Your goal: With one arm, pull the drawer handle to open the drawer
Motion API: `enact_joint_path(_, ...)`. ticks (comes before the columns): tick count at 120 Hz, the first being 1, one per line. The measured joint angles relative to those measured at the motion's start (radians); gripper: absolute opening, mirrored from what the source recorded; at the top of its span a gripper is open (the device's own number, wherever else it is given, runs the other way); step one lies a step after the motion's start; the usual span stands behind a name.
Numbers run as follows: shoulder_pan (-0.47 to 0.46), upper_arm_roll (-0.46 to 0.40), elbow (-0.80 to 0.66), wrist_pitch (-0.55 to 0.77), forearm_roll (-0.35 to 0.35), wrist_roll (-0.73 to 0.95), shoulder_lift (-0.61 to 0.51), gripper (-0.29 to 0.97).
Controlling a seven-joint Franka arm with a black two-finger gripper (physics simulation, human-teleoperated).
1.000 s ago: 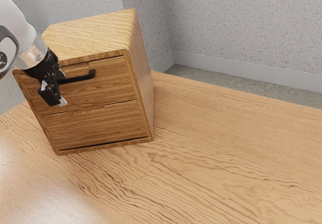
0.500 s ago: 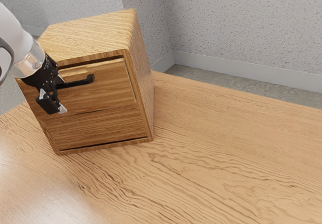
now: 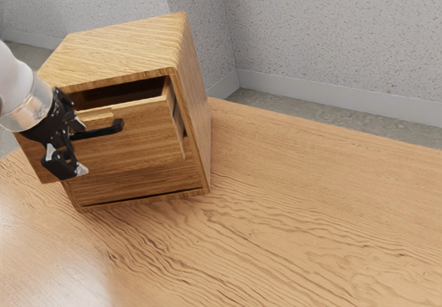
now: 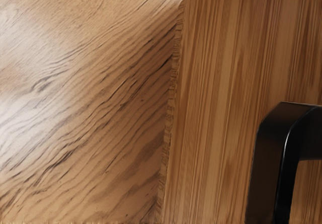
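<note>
Mid-pull, I judge: my gripper (image 3: 67, 136) is open, one finger hooked at the handle (image 3: 100, 132), top drawer (image 3: 138, 141) partly out of the cabinet (image 3: 124, 45). Next — draw straight outward, toward the near left.

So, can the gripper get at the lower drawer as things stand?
Probably only from low down: the top drawer juts out over the lower drawer, blocking the way from above, though its front shows beneath. The gripper is at the handle.

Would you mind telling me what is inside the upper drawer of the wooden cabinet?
Only a dark, shadowed gap shows behind the upper drawer front, under the cabinet top. No contents are visible; the front panel and the shadow hide the drawer's floor.
</note>
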Motion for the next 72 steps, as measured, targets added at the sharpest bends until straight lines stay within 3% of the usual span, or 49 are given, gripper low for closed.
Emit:
enact_joint_path(34,0.002,-0.071,-0.092,0.002,-0.007,-0.027,-0.104,0.68)
enact_joint_path(55,0.033,-0.180,-0.103,-0.017,-0.022,-0.046,-0.179,0.68)
enact_joint_path(72,-0.029,-0.229,0.113,-0.153,-0.078,-0.060,-0.062,0.68)
